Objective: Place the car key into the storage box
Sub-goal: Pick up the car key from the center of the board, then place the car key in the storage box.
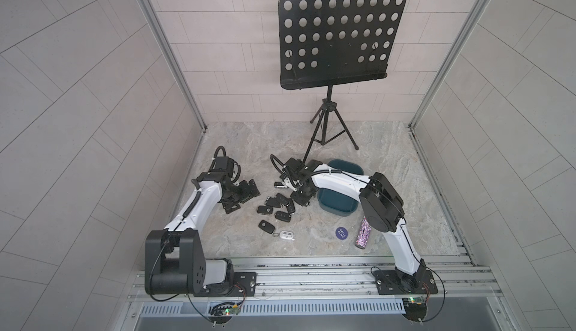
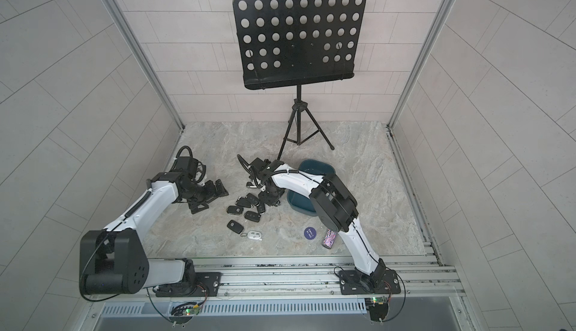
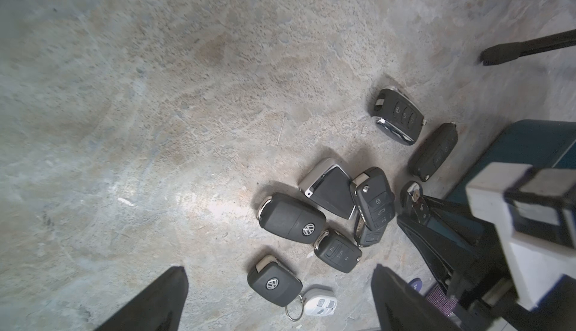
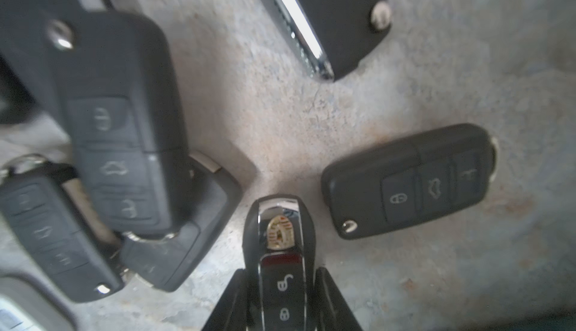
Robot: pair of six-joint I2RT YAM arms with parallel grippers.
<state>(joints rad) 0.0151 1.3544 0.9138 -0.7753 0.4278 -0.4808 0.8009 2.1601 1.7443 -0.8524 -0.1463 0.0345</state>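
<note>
Glossy car key (image 4: 279, 233) pinched by right gripper (image 4: 280, 282), rear end cut off by frame edge; lifted or resting on table (image 4: 405, 64), unclear. Both top views: key hidden under gripper, just beside storage box (image 1: 338, 211), itself half covered by right arm (image 1: 336, 181). Left gripper (image 3: 279, 270) spread wide.

The glossy black car key fob (image 4: 280, 245) is slim, with chrome edging, a gold crest near its tip, a red strip and two white padlock buttons. It sits pinched lengthwise between the two black fingers (image 4: 335, 304) of the right gripper (image 4: 280, 298), crest end sticking out. Whether it touches the mottled grey tabletop (image 4: 405, 80) cannot be told. It is just outside the dark teal plastic storage box (image 1: 338, 212), a low-walled rectangular tub with rounded corners. In both top views the box (image 2: 299, 211) lies flat, open side up.
</note>
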